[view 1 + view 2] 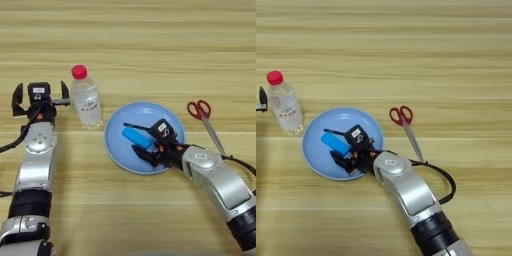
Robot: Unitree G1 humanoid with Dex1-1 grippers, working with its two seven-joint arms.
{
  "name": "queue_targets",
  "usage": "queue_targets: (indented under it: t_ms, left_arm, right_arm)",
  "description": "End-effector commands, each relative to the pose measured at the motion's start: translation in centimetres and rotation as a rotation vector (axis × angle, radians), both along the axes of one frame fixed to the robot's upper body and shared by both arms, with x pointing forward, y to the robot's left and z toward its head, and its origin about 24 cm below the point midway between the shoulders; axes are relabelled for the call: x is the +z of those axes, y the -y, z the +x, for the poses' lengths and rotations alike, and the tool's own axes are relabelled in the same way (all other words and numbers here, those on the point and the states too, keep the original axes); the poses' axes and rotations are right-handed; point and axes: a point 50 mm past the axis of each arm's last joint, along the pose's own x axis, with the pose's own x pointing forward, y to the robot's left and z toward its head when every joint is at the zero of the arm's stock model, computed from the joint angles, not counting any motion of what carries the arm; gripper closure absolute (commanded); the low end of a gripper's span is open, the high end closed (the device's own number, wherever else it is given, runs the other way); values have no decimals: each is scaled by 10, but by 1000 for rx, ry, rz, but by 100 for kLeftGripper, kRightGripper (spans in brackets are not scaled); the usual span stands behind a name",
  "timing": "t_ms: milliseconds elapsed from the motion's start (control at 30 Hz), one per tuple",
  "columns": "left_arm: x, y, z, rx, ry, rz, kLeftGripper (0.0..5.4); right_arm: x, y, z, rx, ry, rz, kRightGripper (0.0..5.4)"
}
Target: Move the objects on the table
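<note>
The right gripper (141,138) is straddling the block (137,137) in the plate (120,145), fingers apart along its sides. The left gripper (40,97) is idling open beside the bottle (86,100).

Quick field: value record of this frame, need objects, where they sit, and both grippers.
table: light wooden planks
bottle: clear, red cap, upright, left of plate
plate: blue, round, centre
block: light-blue, on the plate
scissors: red handles, flat, right of plate
left gripper: open, beside the bottle, holding nothing
right gripper: open, over the plate, fingers either side of the block
</note>
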Motion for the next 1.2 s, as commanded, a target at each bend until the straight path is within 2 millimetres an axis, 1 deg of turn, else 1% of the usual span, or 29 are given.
queue_targets:
  t_ms: [33, 100, 133, 267, 533, 633, 733, 1033, 1200]
  left_arm:
    - [1, -1, 0, 9, -2, -5, 0]
    - [1, -1, 0, 9, -1, -7, 0]
    - [1, -1, 0, 10, 0, -7, 0]
    - [1, -1, 0, 11, 1, -8, 0]
    - [1, -1, 0, 10, 1, -7, 0]
    - [1, -1, 0, 9, 1, -6, 0]
    - [1, -1, 0, 8, 1, -6, 0]
    - [1, 0, 0, 8, 1, -5, 0]
    - [1, -1, 0, 8, 1, -4, 0]
  right_arm:
    - [-24, 9, -11, -9, -103, -72, 241]
    - [-24, 10, -11, -8, -103, -72, 270]
    - [-24, 10, -11, -7, -104, -73, 274]
    - [-24, 10, -12, -5, -106, -73, 320]
    - [-24, 9, -12, -5, -109, -67, 396]
    - [-23, 9, -12, -4, -108, -62, 398]
    - [-18, 7, -13, 0, -101, -35, 398]
    - [13, 10, -8, -19, -14, 42, 398]
    - [23, 16, -3, -46, 13, 58, 398]
